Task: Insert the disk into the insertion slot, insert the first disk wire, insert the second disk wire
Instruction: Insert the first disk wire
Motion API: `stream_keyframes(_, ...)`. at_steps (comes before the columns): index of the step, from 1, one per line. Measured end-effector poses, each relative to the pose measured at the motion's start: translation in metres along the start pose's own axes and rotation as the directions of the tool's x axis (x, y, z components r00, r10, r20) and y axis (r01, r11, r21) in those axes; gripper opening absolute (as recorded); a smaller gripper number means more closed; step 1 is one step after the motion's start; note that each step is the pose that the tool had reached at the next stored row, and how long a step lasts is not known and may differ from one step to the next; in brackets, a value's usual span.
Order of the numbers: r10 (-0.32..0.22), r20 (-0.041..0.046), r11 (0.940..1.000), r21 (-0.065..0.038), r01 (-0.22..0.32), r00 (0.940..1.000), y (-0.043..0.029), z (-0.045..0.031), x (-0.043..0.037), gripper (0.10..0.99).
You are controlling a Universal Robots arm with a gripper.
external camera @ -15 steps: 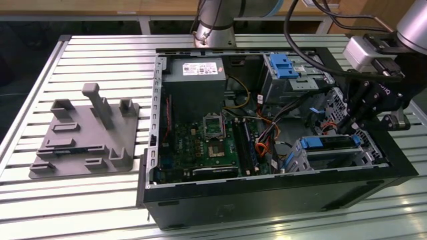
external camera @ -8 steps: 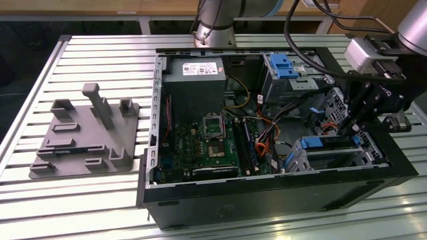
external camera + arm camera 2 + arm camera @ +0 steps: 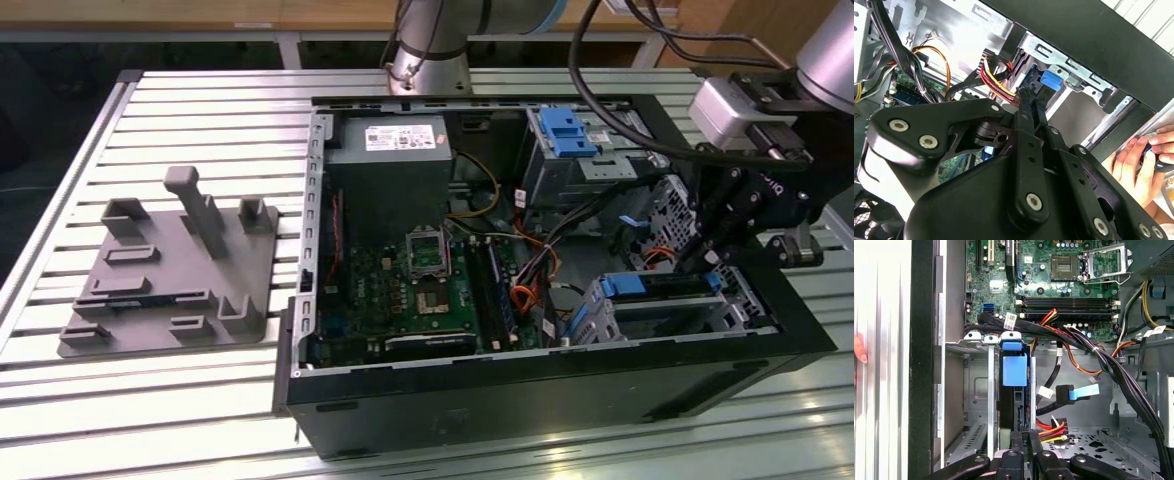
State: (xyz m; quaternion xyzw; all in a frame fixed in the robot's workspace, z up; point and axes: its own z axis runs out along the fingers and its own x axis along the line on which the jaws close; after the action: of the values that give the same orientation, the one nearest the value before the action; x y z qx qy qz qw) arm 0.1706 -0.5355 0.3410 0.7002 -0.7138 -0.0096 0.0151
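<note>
On the slatted counter point(image 3: 200, 100), a grey fixture point(image 3: 174, 270) sits at the exterior view's left. Next comes the open computer case point(image 3: 534, 385). Toward its right end the disk point(image 3: 661, 285) stands on edge inside the insertion slot point(image 3: 674, 318). The tool point(image 3: 697, 262), its 2 fingers closed on the disk, grips the disk's edge.

One open computer case point(image 3: 534, 390) sits on the worktop point(image 3: 200, 120), with one pincer point(image 3: 701, 262) reaching into it. Inside are one motherboard point(image 3: 427, 290), one power supply point(image 3: 387, 150) and two metal drive cages: the insertion slot point(image 3: 674, 315) at the pincer's tips and the blue-latched cage point(image 3: 581, 150) farther off. One disk point(image 3: 1014, 370) is held between the pincer's fingers. One grey fixture block point(image 3: 160, 290) lies well apart from the pincer.
</note>
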Motion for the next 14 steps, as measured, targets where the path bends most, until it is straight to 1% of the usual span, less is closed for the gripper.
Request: stream_keyframes(14,0.0,0.0,1.0,0.0,0.0,1.0,-0.0001,0.002,0.0005,0.165)
